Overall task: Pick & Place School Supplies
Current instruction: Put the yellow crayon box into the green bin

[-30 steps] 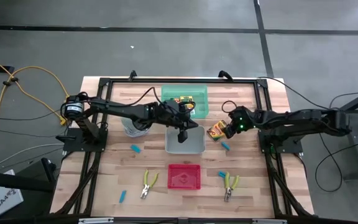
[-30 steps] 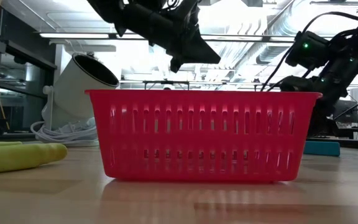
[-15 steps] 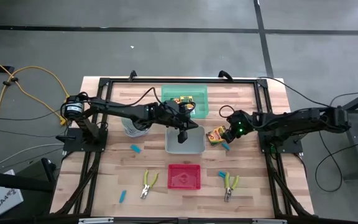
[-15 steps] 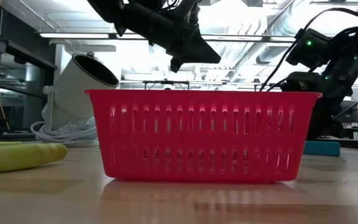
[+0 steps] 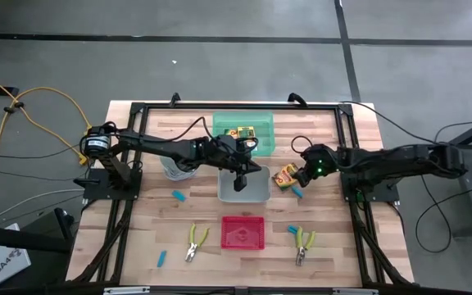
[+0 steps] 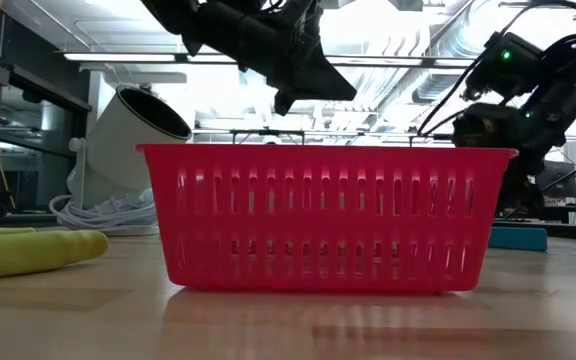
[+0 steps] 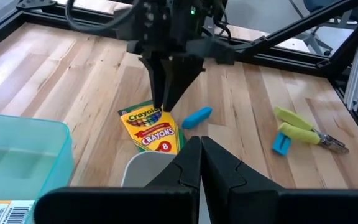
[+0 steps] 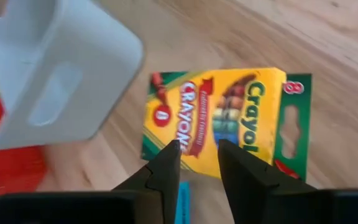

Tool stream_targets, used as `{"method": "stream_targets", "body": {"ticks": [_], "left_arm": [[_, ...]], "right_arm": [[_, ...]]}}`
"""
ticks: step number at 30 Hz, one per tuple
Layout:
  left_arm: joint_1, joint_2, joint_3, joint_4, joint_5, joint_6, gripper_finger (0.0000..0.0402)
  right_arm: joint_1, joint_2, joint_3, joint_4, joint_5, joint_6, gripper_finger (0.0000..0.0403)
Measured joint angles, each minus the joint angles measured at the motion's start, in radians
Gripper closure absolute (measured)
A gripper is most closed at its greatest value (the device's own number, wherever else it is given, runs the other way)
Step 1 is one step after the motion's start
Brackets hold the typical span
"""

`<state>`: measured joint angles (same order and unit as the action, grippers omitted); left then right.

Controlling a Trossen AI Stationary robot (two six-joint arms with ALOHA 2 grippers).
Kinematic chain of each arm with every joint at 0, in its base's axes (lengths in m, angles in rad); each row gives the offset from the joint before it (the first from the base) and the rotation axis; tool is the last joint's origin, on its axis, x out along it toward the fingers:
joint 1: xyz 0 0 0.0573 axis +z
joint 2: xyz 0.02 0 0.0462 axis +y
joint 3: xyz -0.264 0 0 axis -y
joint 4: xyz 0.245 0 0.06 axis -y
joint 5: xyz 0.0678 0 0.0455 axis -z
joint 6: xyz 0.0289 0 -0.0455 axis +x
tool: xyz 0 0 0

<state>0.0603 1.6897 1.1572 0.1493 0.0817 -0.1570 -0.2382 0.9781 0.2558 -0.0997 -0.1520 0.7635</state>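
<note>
Wooden planks are in the middle of my overhead view, with a green tray at the far side, a grey tray in the middle and a red tray nearest the front edge. From above I am seeing my right gripper reaching down at a crayon box lying flat just right of the grey tray, with a blue piece just beside it. My right wrist camera is giving me what the overhead cannot: the two fingers are standing a little apart, poised over the box, and I cannot tell whether they are touching it or gripping anything. My left gripper is hanging over the grey tray, pressed fully closed and carrying nothing. Its wrist camera is showing the box from the other side, plus pliers farther off. The overhead is showing me a second pair of pliers left of the red tray. At table height the red tray is blocking the box entirely.
</note>
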Motion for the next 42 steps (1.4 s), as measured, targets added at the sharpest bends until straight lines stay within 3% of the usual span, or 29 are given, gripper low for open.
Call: {"method": "stream_targets", "body": {"ticks": [6,20,32,42], "left_arm": [[0.000,0.000,0.000,-0.011,0.000,0.000,0.0401],[0.000,0.000,0.000,-0.057,0.000,0.030,0.0401],[0.000,0.000,0.000,-0.067,0.000,0.038,0.0401],[0.000,0.000,0.000,-0.069,0.000,0.047,0.0401]], "right_arm": [[0.000,-0.094,0.000,-0.024,-0.018,0.039,0.0315],[0.001,-0.298,0.001,-0.297,-0.089,0.250,0.0333],[0.025,-0.252,0.001,-0.342,-0.061,0.311,0.0332],[0.025,-0.209,0.001,-0.339,-0.044,0.381,0.0277]]}}
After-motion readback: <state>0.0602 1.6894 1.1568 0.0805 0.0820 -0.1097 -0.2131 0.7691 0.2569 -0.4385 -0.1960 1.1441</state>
